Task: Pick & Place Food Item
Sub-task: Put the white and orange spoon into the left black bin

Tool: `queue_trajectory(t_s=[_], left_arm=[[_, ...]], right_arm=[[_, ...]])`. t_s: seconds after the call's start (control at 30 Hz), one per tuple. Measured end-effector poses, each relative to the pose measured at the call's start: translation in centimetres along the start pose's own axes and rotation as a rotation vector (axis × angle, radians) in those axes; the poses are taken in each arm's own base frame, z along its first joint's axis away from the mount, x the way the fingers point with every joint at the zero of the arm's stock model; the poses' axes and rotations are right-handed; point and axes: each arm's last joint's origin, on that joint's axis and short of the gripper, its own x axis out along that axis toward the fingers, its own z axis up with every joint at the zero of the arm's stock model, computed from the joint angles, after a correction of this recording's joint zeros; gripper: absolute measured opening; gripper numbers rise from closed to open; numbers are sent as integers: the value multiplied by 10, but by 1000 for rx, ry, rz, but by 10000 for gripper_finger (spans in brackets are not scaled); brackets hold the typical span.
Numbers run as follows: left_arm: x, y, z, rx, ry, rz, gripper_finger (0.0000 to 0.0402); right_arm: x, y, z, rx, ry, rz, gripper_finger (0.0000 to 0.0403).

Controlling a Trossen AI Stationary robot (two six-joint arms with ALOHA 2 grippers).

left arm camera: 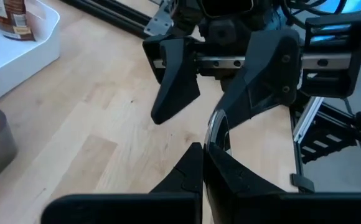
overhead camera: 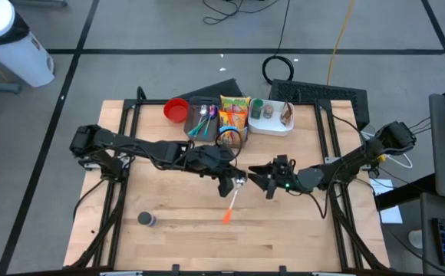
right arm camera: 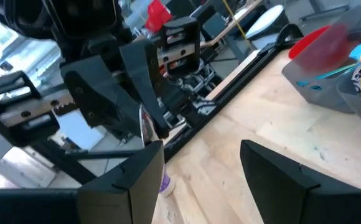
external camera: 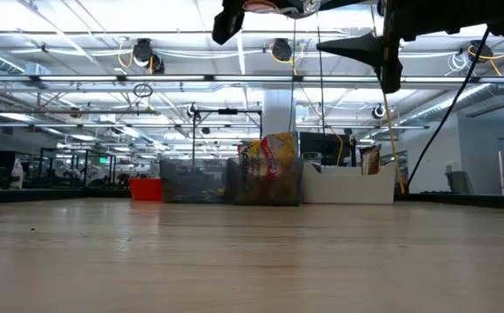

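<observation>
My left gripper (overhead camera: 234, 182) is above the table's middle, shut on a utensil (overhead camera: 232, 201) with a shiny metal end, a pale shaft and an orange tip. My right gripper (overhead camera: 262, 180) faces it from the table's right side, open. Its fingers stand just short of the metal end without touching it. A yellow-orange snack bag (overhead camera: 234, 111) stands upright in a clear bin at the far middle. No gripper touches the bag. My left gripper pinches the utensil near its metal end (left arm camera: 216, 129) between its two shut fingers, slanting down from the table's left. The metal end sticks out past the fingertips toward my right gripper. The orange tip (overhead camera: 227, 218) points at the table's near edge, and the utensil is lifted clear.
At the far edge stand a red bowl (overhead camera: 176, 110), a grey bin of utensils (overhead camera: 203, 119) and a white tray (overhead camera: 272, 116) holding small packs. A small dark cylinder (overhead camera: 146, 220) stands near the left front. Bare wood lies along the near side.
</observation>
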Motion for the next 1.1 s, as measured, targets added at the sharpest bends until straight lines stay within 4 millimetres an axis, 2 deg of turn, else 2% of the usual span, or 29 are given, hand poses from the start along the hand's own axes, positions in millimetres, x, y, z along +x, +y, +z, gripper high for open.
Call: queue_trajectory(t_s=[0.4,0.67,0.87,0.97,1.1], left_arm=[[2,-3,-5,11,31,-10,4],[2,2,-1,-5,-10,25,4],[2,4,6,-20,-64,23,4],[2,4,6,-21,-67,24,4],[2,4,6,-21,-67,24,4]], right_arm=[[2,7,16,3,-129,46,210],[3,3,7,17,-17,56,210],[2,3,6,20,-12,57,210],[2,3,6,15,-13,58,200],[2,3,6,8,-12,57,165]])
